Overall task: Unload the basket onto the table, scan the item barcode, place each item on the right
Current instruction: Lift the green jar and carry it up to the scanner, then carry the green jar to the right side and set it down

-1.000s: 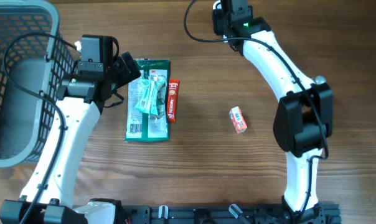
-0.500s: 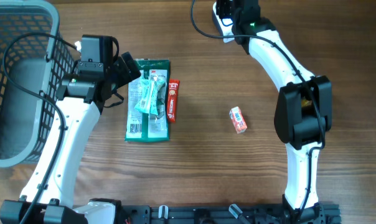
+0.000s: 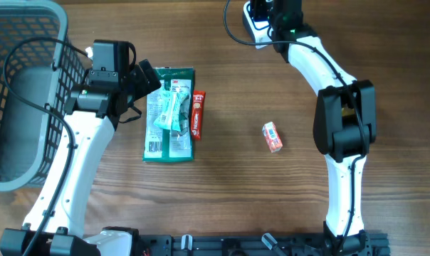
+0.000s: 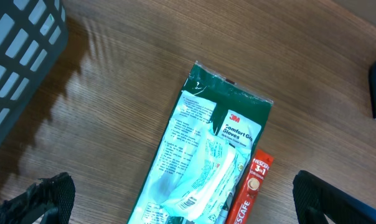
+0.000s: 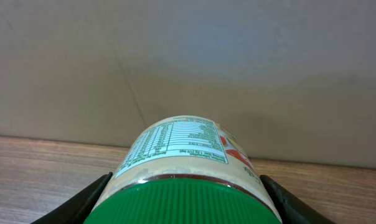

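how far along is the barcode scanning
Done: the jar is picked up, clamped in the right gripper. In hand: it is held near the far table edge; no scan is visible. Left: gloves pack, red sachet and small box lie unscanned, the left gripper open over the gloves pack.

Green-lidded jar (image 5: pixel 185 177), green glove packet (image 3: pixel 169 114), red sachet (image 3: pixel 198 115), grey lattice basket (image 3: pixel 23 7), brown wood-grain table (image 3: pixel 236 192)

On my wooden table (image 3: pixel 243 199), a green 3M Comfort Gloves pack (image 3: pixel 169 114) lies just beside a red Nescafé 3-in-1 sachet (image 3: pixel 197 114). A small red carton (image 3: pixel 272 136) sits well apart, and a grey mesh basket (image 3: pixel 8 43) stands at the left edge.
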Controlling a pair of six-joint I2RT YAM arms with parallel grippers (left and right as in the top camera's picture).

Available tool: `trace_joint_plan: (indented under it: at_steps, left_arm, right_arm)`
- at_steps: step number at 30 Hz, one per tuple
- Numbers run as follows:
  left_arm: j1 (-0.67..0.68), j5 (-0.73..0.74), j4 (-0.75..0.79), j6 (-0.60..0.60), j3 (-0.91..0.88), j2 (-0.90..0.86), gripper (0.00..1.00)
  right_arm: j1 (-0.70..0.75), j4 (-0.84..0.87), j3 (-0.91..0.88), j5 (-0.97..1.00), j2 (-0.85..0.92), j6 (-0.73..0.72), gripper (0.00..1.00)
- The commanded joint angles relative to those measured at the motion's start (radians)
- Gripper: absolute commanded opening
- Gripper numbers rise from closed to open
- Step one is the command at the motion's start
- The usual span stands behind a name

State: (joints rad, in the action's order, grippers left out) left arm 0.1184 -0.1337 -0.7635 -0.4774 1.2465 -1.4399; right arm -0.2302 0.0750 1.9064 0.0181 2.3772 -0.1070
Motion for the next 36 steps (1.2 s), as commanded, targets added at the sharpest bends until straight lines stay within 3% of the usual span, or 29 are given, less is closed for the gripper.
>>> trace_joint_plan:
  at_steps: [1, 3, 5, 9, 13, 15, 22, 28, 36]
  left_arm:
    - [-0.003, -0.006, 0.0, 0.001, 0.013, 0.004, 1.0]
    - [-0.003, -0.006, -0.001, 0.002, 0.013, 0.004, 1.0]
    - [-0.003, -0.006, -0.001, 0.001, 0.013, 0.004, 1.0]
    - [-0.003, -0.006, -0.001, 0.001, 0.013, 0.004, 1.0]
    - [-0.003, -0.006, 0.0, 0.001, 0.012, 0.004, 1.0]
    - [-0.003, -0.006, 0.0, 0.001, 0.013, 0.004, 1.0]
    - [-0.003, -0.006, 0.0, 0.001, 0.012, 0.004, 1.0]
    - [-0.003, -0.006, 0.0, 0.001, 0.013, 0.004, 1.0]
    - [-0.003, -0.006, 0.0, 0.001, 0.013, 0.004, 1.0]
  right_arm:
    - [0.0, 0.014, 0.01, -0.024, 0.03, 0.003, 0.15]
    - [0.0, 0.01, 0.01, -0.024, 0.033, 0.003, 0.15]
    - [0.0, 0.022, 0.01, -0.024, 0.032, 0.003, 0.07]
    - [0.0, 0.037, 0.01, -0.025, -0.028, 0.04, 0.08]
    - [0.0, -0.072, 0.01, -0.104, -0.191, 0.066, 0.1]
    - [0.0, -0.179, 0.01, -0.105, -0.274, 0.051, 0.12]
    - [0.008, -0.843, 0.01, -0.098, -0.607, -0.063, 0.13]
    - [0.035, -1.275, 0.01, -0.098, -0.758, -0.08, 0.13]
    - [0.038, -1.565, -0.034, -0.053, -0.791, -0.149, 0.12]
